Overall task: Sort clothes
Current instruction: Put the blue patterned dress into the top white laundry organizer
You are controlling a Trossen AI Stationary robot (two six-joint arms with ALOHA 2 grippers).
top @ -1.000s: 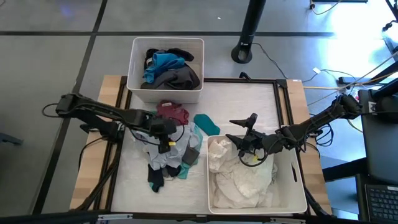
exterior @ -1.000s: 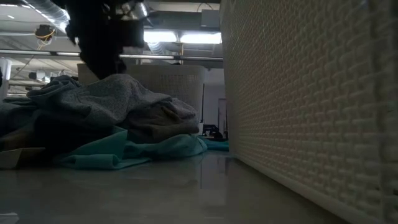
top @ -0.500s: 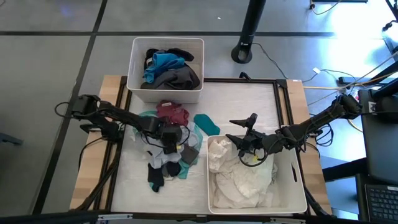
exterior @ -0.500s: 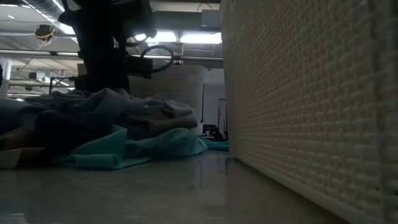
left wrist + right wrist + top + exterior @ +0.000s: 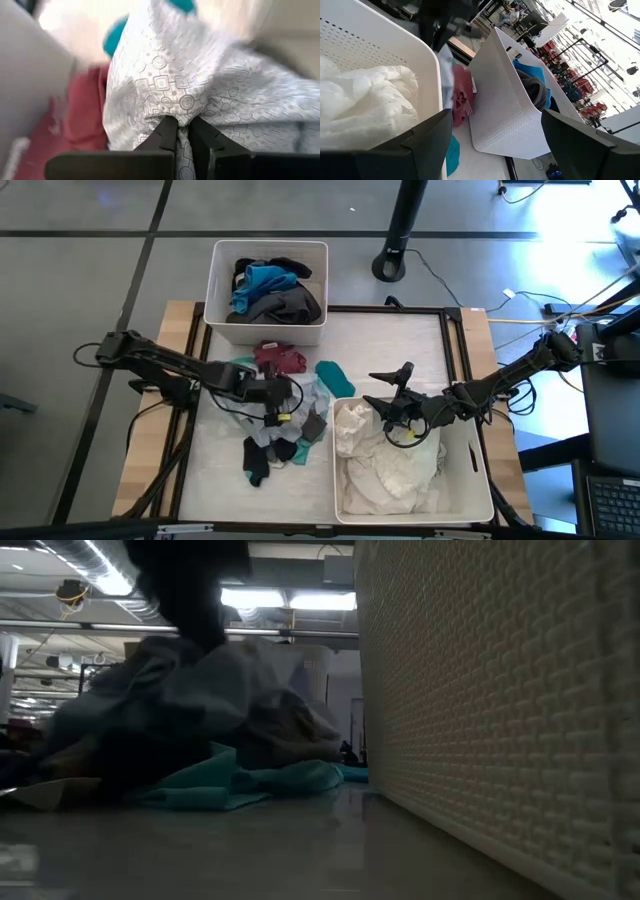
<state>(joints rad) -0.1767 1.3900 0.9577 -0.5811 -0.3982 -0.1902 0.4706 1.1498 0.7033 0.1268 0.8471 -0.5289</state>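
Note:
A heap of clothes (image 5: 285, 415) lies mid-table: a red garment (image 5: 278, 360), a teal piece (image 5: 333, 376), a grey-white patterned cloth (image 5: 200, 75), and dark socks (image 5: 262, 460) on the near side. My left gripper (image 5: 283, 406) reaches in from the table's left and is shut on the patterned cloth (image 5: 200, 680). My right gripper (image 5: 395, 408) hangs open above the near-right bin (image 5: 480, 480), which holds white clothes (image 5: 365, 100). It touches nothing. My left gripper (image 5: 181, 122) pinches a bunched fold of the grey-white patterned cloth (image 5: 181, 111) between its two fingers. The fingers slant down from the table's left. The cloth is gathered into creases at the fingertips and raised there, while its lower part rests on the heap.
A white bin (image 5: 222, 290) at the far edge holds teal and dark clothes. The near-right bin's wall (image 5: 500, 690) stands close beside the heap. Bare table lies at the near left (image 5: 210, 480) and the far right (image 5: 400, 340).
My left gripper dipped into the heap toward the table's right, shut on the patterned cloth, then rose with it. The cloth now stands higher, pulled up at the held fold, and the heap beneath has shifted. My right arm kept still.

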